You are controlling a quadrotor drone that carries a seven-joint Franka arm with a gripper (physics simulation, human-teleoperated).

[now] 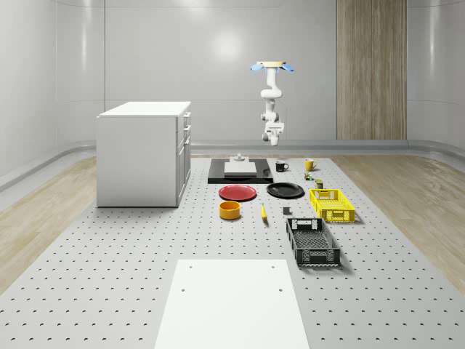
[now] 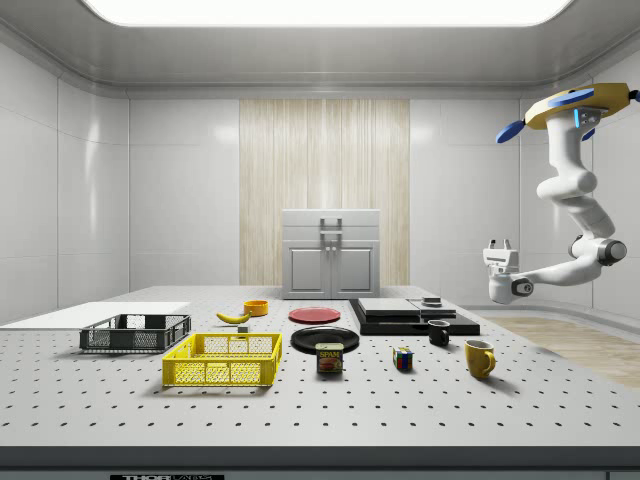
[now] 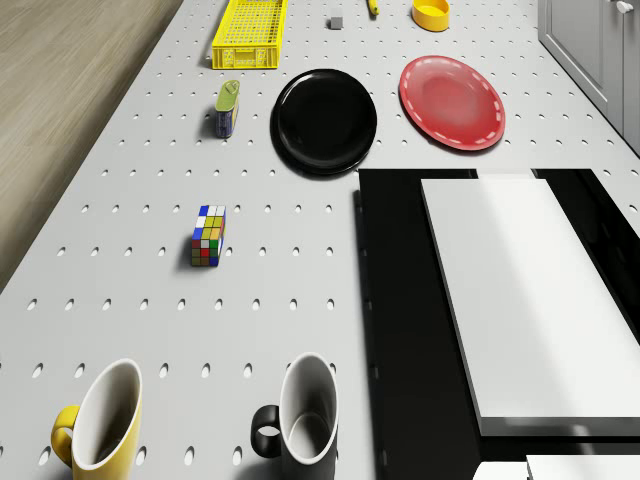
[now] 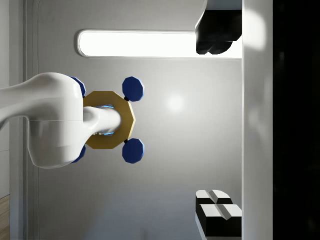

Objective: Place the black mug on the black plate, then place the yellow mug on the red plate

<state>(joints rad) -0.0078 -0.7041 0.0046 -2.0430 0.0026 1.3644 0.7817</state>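
Observation:
The black mug (image 1: 281,166) (image 3: 300,412) and the yellow mug (image 1: 309,165) (image 3: 105,418) stand upright side by side at the table's far end. Nearer the middle lie the black plate (image 1: 285,190) (image 3: 324,121) and the red plate (image 1: 238,193) (image 3: 452,102), both bare. The drone (image 1: 272,67) (image 2: 580,105) hovers high over the far end. Its arm hangs down and the gripper (image 1: 273,138) (image 2: 498,244) is well above the black mug (image 2: 439,332), turned upward. In the wrist view the gripper (image 4: 217,125) is open and holds nothing; the drone (image 4: 107,120) shows beyond it.
A black slab (image 1: 240,170) with a white block lies beside the black mug. A Rubik's cube (image 3: 208,236) sits between mugs and plates, and a can beside the black plate. Yellow basket (image 1: 332,204), black basket (image 1: 312,241), yellow bowl (image 1: 230,210), banana (image 1: 263,211) and white cabinet (image 1: 144,153) stand farther off.

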